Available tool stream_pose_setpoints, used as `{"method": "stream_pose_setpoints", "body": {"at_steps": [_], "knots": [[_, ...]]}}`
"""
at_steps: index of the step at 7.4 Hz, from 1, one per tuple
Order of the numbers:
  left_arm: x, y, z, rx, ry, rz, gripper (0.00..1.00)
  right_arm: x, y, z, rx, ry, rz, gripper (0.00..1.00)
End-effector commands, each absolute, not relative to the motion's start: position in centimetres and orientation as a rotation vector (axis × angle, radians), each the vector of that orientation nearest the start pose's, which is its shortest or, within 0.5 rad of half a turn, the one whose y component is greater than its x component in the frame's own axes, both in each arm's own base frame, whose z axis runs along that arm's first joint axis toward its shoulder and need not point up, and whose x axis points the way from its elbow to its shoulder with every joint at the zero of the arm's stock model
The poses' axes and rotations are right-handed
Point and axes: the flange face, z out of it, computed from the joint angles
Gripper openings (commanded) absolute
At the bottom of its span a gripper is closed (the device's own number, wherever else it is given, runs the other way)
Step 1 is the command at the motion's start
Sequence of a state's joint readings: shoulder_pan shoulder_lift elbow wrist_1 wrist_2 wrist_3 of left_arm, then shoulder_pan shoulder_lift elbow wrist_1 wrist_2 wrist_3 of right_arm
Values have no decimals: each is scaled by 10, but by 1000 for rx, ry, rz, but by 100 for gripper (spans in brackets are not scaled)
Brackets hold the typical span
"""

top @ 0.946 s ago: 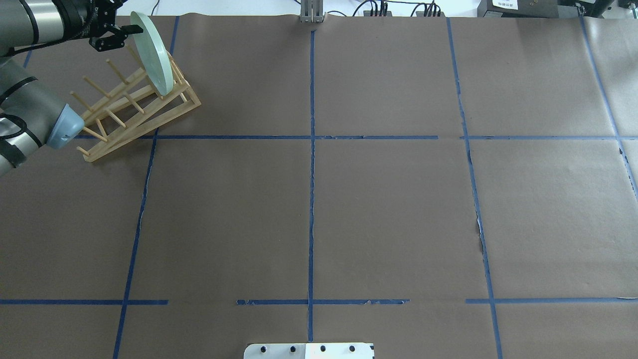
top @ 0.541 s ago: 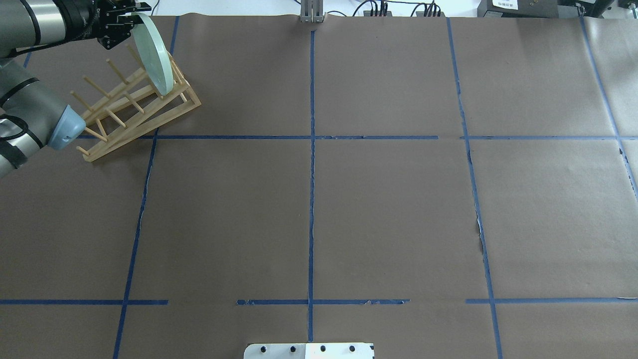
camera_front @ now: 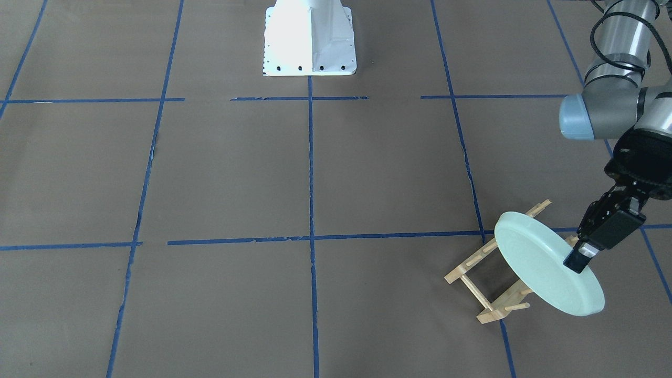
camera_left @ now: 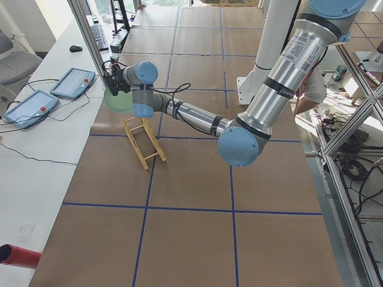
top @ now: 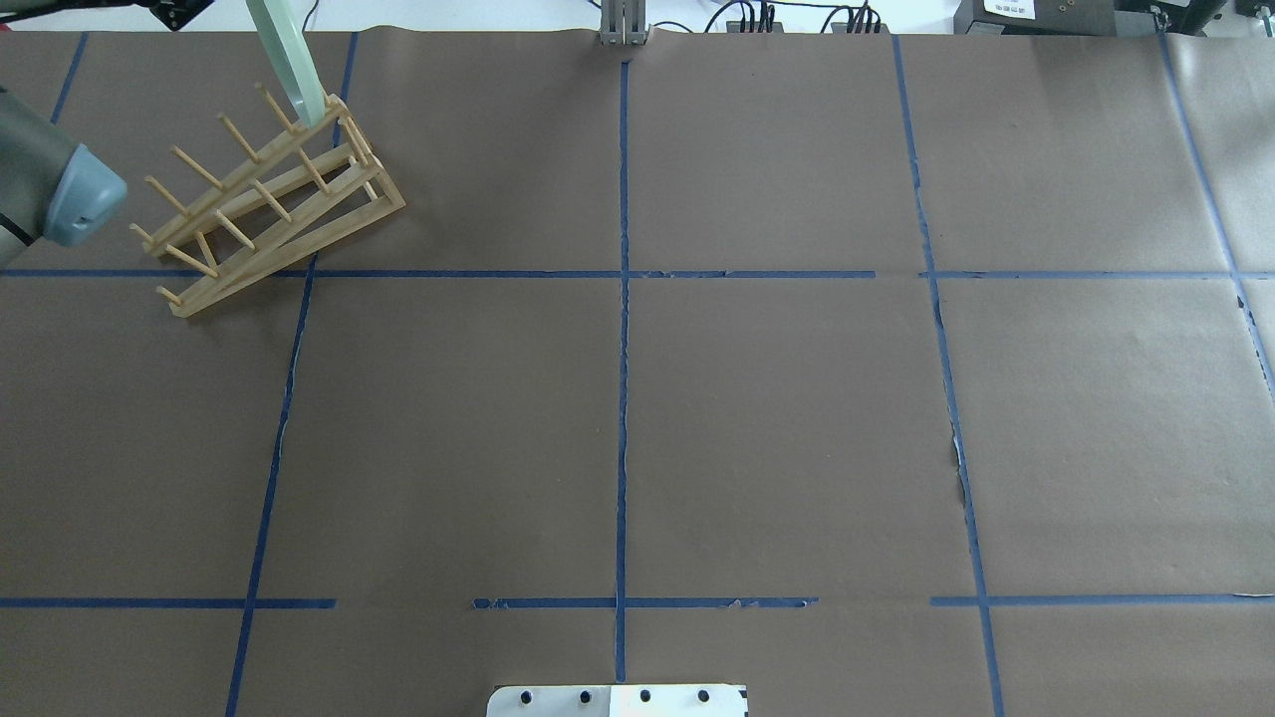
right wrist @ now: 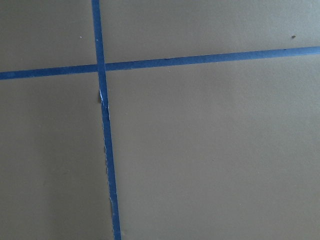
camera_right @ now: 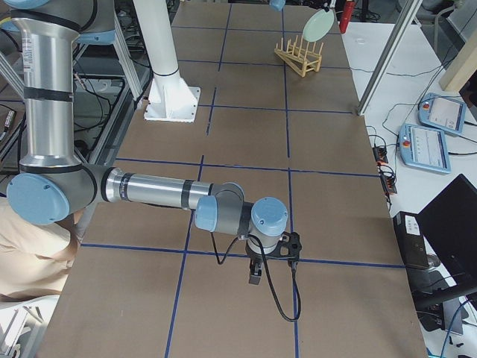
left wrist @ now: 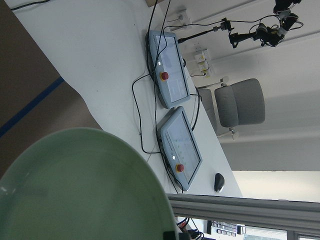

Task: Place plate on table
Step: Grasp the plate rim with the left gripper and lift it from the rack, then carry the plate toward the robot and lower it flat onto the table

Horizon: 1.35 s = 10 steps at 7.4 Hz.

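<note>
The pale mint-green plate (camera_front: pixel 541 268) hangs tilted above the far end of the wooden peg rack (camera_front: pixel 485 286), lifted out of its pegs. My left gripper (camera_front: pixel 576 261) is shut on the plate's rim from the side. In the overhead view only the plate's lower edge (top: pixel 287 55) shows above the rack (top: pixel 269 199). The plate fills the bottom of the left wrist view (left wrist: pixel 85 190). My right gripper (camera_right: pixel 256 274) hovers low over the brown table (top: pixel 777 398) near its right end; I cannot tell whether it is open or shut.
The white robot base (camera_front: pixel 310 39) stands at the table's near middle edge. Beyond the far edge behind the rack lie two teach pendants (left wrist: pixel 172 115) and cables on a white bench. My left arm's wrist (top: pixel 60 189) hangs beside the rack.
My left gripper has risen with the plate, drawing it up out of the rack's pegs toward the top edge of the overhead view. The rack has stayed where it was.
</note>
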<state>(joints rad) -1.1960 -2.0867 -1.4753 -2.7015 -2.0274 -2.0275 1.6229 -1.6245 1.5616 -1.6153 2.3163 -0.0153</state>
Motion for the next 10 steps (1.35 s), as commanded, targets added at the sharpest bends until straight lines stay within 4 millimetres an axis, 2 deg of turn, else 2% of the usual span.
{"method": "stream_pose_setpoints", "body": {"at_steps": [1, 2, 3, 4, 5, 6, 7, 8, 9, 10], "knots": [[146, -626, 211, 150, 1533, -1012, 0, 90, -456, 695, -77, -748, 75, 100], [149, -627, 189, 98, 1447, -1071, 0, 90, -456, 695, -77, -748, 75, 100], [187, -626, 173, 3, 1332, -1098, 0, 90, -456, 695, -77, -748, 75, 100], [265, -614, 169, -113, 1196, -1072, 0, 90, -456, 695, -77, -748, 75, 100], [324, -594, 157, -198, 1071, -1039, 0, 90, -456, 695, -77, -748, 75, 100], [382, -575, 156, -278, 923, -1020, 0, 90, -456, 695, -77, -748, 75, 100], [453, -559, 168, -346, 771, -989, 0, 90, -456, 695, -77, -748, 75, 100], [513, -550, 181, -388, 663, -960, 0, 90, -456, 695, -77, -748, 75, 100], [555, -542, 199, -409, 587, -940, 0, 90, -456, 695, -77, -748, 75, 100], [568, -537, 217, -403, 536, -923, 0, 90, -456, 695, -77, -748, 75, 100]]}}
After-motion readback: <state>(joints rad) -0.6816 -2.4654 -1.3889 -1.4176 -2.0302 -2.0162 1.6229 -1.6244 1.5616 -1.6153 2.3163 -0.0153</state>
